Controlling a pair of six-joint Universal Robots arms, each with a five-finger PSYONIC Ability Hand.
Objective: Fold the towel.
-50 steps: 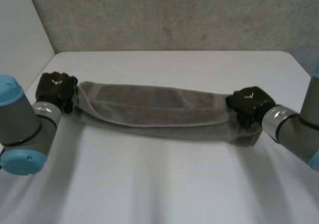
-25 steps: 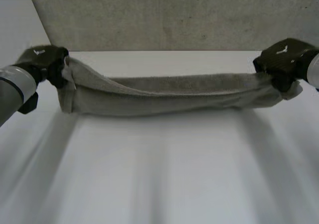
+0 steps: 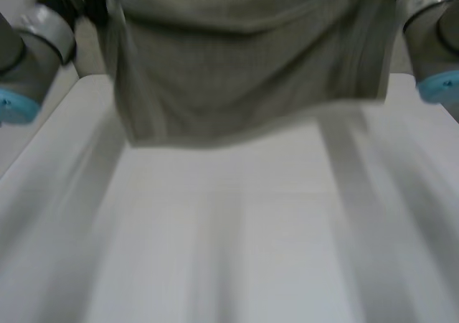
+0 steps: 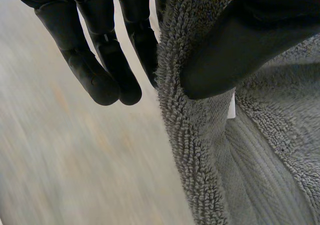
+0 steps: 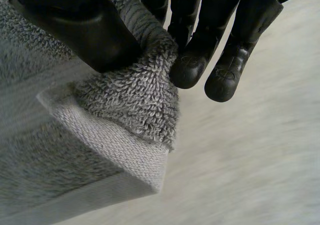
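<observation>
Towel (image 3: 237, 72) hung in the air above the white table (image 3: 229, 251), spread between the two raised arms, lower edge free. We judged the risk thus: each end was held by a small pinch of cloth only, so a fast swing could pull a corner out and drop that side. Left hand (image 4: 250, 35): thumb clamped the towel's edge; we noted its two outer fingers (image 4: 100, 65) straight, touching nothing. Right hand (image 5: 80, 30): thumb and fingertips (image 5: 192, 67) pinched a corner.
</observation>
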